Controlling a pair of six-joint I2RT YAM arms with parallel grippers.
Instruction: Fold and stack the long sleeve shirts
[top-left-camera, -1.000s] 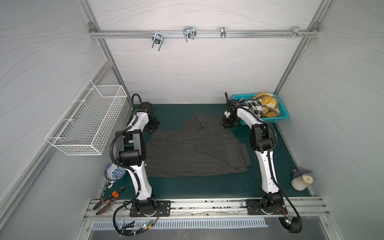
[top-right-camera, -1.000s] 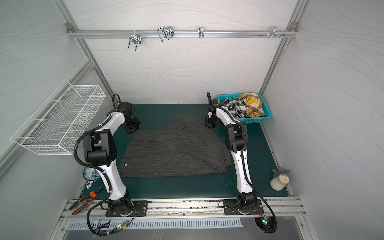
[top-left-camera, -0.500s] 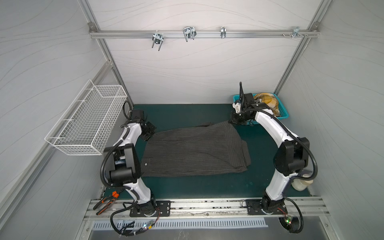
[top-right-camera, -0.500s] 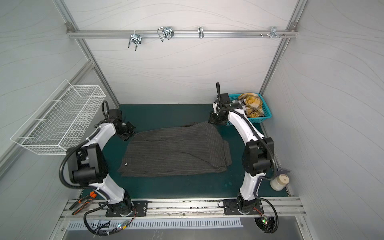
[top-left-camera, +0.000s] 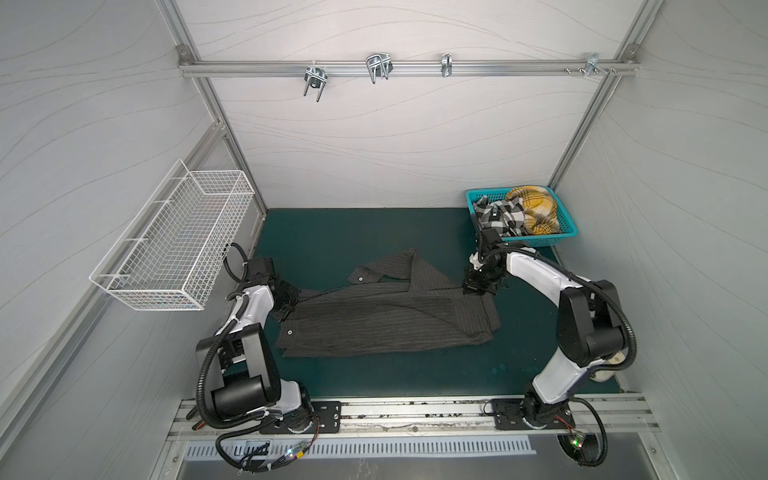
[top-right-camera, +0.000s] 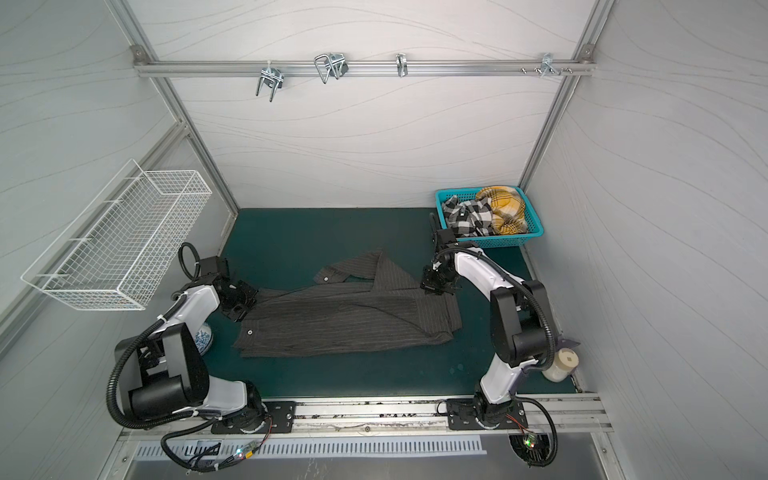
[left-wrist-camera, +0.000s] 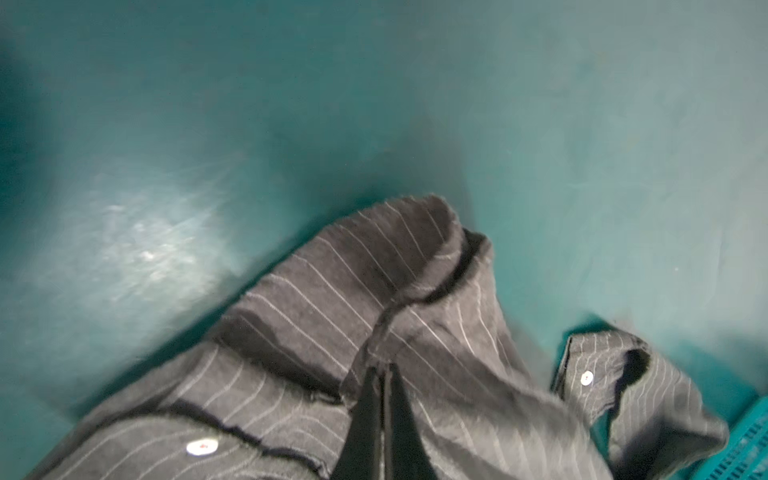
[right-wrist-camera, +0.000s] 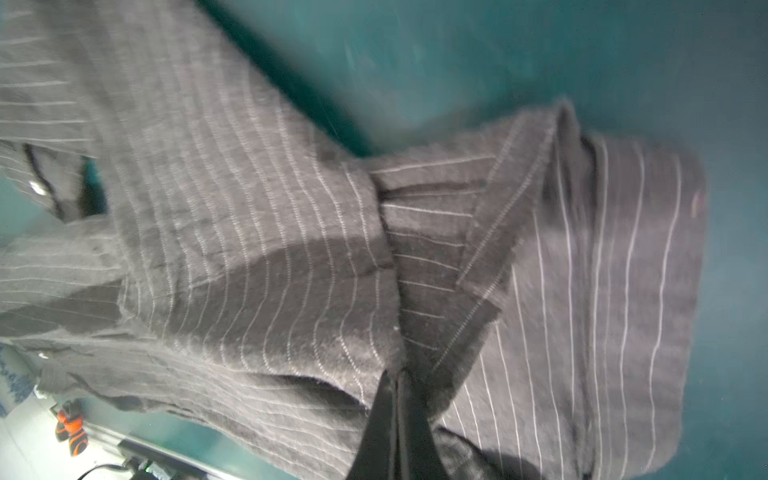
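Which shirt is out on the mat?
The dark charcoal pinstriped shirt, gripped by the left pincer and right pincer; the black-and-white plaid shirt and yellow plaid shirt sit bunched in the teal basket.

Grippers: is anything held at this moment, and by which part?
Both hold the dark pinstriped shirt: the left gripper pinches a fold at its left end in a top view, the right gripper a fold at its right end.

Right gripper (right-wrist-camera: 394, 376): jaws pinched onto dark pinstriped shirt (right-wrist-camera: 249, 232), crumpled over teal desk (right-wrist-camera: 540, 50). Pale button (right-wrist-camera: 38, 188) at gripper's 10 o'clock; orange-handled tool (right-wrist-camera: 70, 428) at 8 o'clock, blurred.
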